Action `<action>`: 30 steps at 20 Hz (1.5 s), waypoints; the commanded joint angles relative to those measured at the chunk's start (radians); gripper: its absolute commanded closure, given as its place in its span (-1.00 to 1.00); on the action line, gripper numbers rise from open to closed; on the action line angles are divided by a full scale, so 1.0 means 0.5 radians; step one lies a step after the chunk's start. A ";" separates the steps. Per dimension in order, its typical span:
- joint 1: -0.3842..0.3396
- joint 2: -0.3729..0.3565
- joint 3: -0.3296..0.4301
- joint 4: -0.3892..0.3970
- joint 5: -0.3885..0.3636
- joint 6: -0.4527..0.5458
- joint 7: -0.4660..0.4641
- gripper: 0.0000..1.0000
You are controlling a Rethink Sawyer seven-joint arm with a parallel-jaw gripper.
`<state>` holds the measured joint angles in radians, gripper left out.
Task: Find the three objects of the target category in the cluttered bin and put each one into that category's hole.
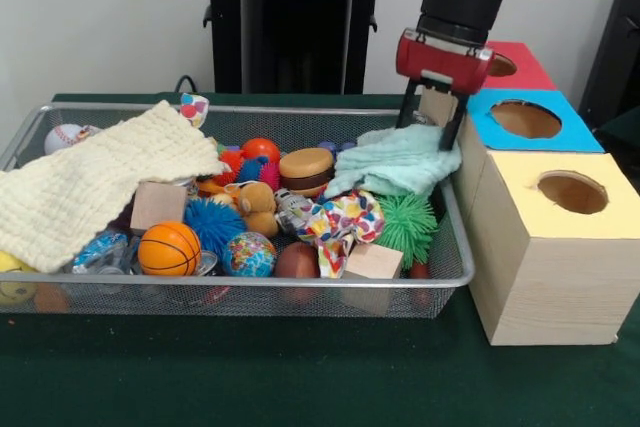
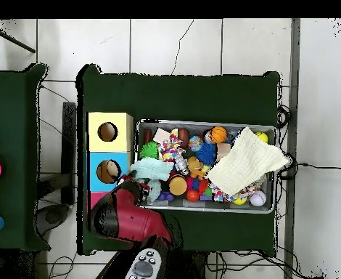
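Jaws apart over mint cloth beside blue-topped box, tan plush amid balls.

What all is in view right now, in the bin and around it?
Silver wire mesh bin: one, on the green table.
Pale yellow knitted cloth: one, draped over the bin's left end in the front view.
Mint green cloth: one, at the bin's right end under the gripper.
Orange mini basketball: one, near the front rim.
Blue spiky rubber ball: one, beside the basketball.
Green spiky rubber ball: one, right front.
Tan-orange plush animal toy: one, centre of the bin.
Pale wooden cube boxes: three in a row right of the bin, tops red, blue and yellow, each with a round hole.
Red and black gripper: one, over the bin's right end by the blue-topped box; open.
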<state>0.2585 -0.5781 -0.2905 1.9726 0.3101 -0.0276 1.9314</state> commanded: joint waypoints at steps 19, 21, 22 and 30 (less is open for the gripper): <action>-0.155 -0.025 -0.134 -0.325 -0.306 0.242 0.123 -1.00; -0.185 -0.002 -0.149 -0.341 -0.362 0.192 0.114 -1.00; -0.196 0.003 -0.152 -0.343 -0.381 0.179 0.116 -1.00; -0.516 0.081 0.043 -0.410 -0.668 -0.014 0.029 -1.00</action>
<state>0.1056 -0.6035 -0.3825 1.8322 0.0902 0.0419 1.9314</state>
